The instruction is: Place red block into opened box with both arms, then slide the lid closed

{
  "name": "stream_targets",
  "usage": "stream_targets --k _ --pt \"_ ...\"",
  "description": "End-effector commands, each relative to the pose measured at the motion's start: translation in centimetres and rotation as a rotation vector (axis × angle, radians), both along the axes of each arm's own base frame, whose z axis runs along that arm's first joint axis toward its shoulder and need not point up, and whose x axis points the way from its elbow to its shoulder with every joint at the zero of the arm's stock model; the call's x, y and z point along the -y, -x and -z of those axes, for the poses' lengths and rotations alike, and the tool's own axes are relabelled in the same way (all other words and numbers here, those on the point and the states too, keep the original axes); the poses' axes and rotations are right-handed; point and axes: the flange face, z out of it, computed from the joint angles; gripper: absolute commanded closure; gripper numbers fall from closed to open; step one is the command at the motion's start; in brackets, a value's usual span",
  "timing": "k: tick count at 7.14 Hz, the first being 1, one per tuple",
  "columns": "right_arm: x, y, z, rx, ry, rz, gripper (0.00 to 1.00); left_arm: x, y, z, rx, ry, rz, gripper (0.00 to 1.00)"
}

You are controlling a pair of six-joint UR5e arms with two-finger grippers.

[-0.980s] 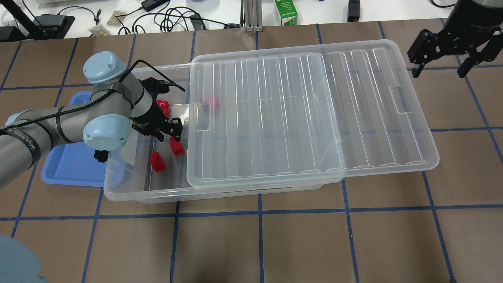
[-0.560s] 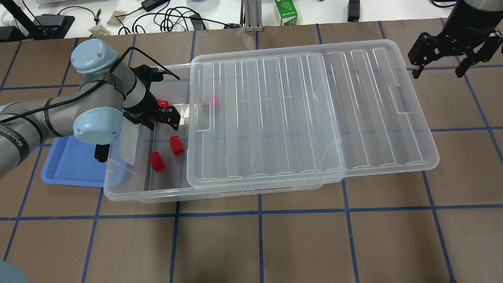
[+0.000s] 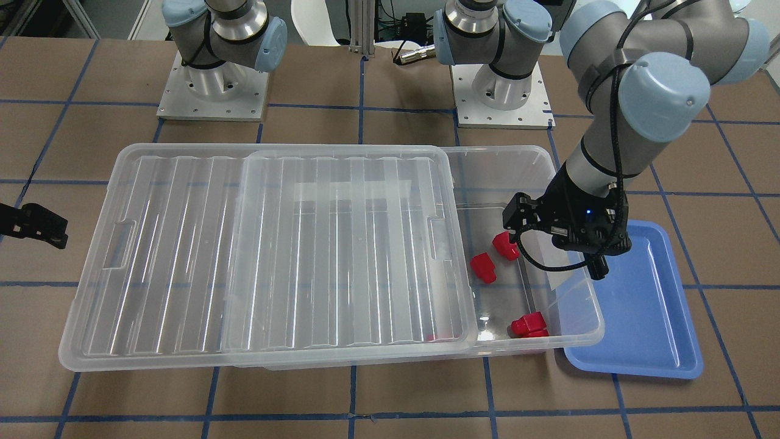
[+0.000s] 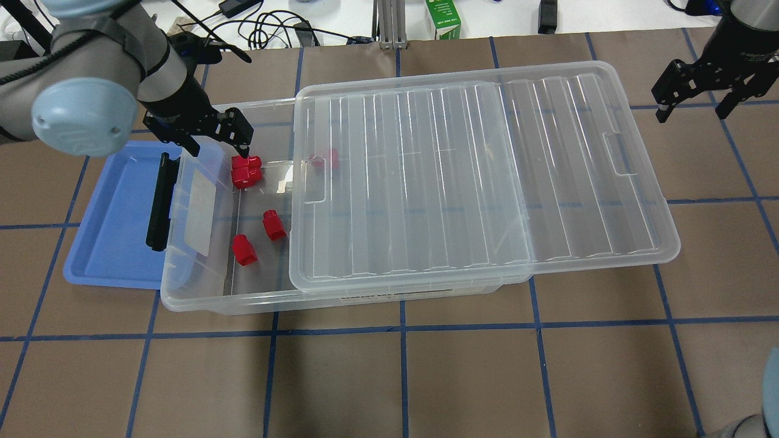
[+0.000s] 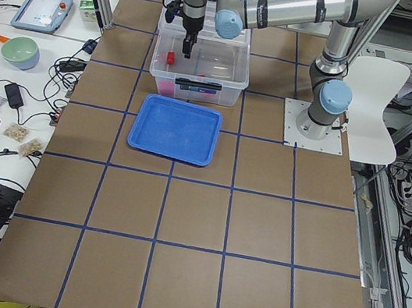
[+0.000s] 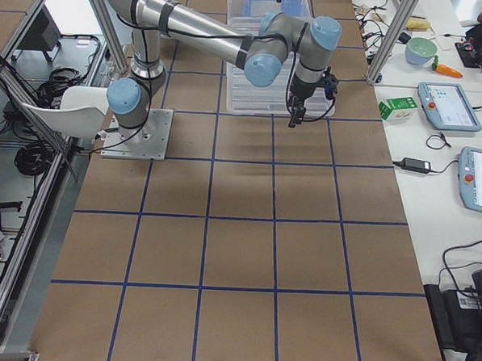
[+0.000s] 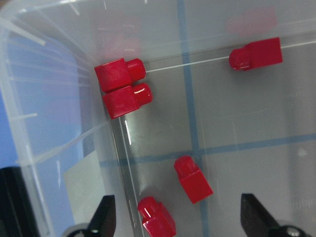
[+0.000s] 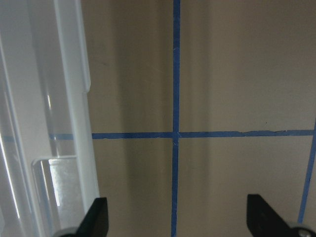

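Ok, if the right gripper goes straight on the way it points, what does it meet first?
Probably bare table: the right gripper points down at a tape cross just off the lid end. One finger lines up close to the lid rim and might clip it first; depth is unclear.

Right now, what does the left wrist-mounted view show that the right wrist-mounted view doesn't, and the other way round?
Only the left wrist-mounted view: five small bright red plastic blocks lying inside the clear plastic storage box, with the blue plastic tray showing through its wall.
Only the right wrist-mounted view: the short end of the clear ribbed plastic lid beside bare brown table.
Both: blue tape grid lines, plus an open, empty tool, the left end effector and the right end effector.
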Motion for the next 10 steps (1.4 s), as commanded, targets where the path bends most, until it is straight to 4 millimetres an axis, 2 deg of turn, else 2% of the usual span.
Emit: stream_targets --k 1,2,3,6,10 --pt "1.2 0.8 2.8 0.009 -0.028 -0.025 0.0 -2.2 2.8 -6.0 0.061 0.027 0.053 0.0" --pt "1.2 0.8 3.2 0.011 -0.037 -0.027 0.0 -3.5 3.7 -7.4 0.063 0.04 0.07 0.0" --pt "1.1 0.7 3.5 0.021 -0.048 -0.025 0.0 -4.1 3.7 -8.1 0.064 0.042 0.067 0.0" --pt "0.4 0.3 5.6 0.037 -0.081 -0.024 0.0 -3.2 3.5 -7.0 0.064 0.028 0.066 0.0" --pt "0.4 -0.5 5.2 0.041 -0.076 -0.022 0.0 -3.5 3.2 -7.5 0.07 0.034 0.061 0.0"
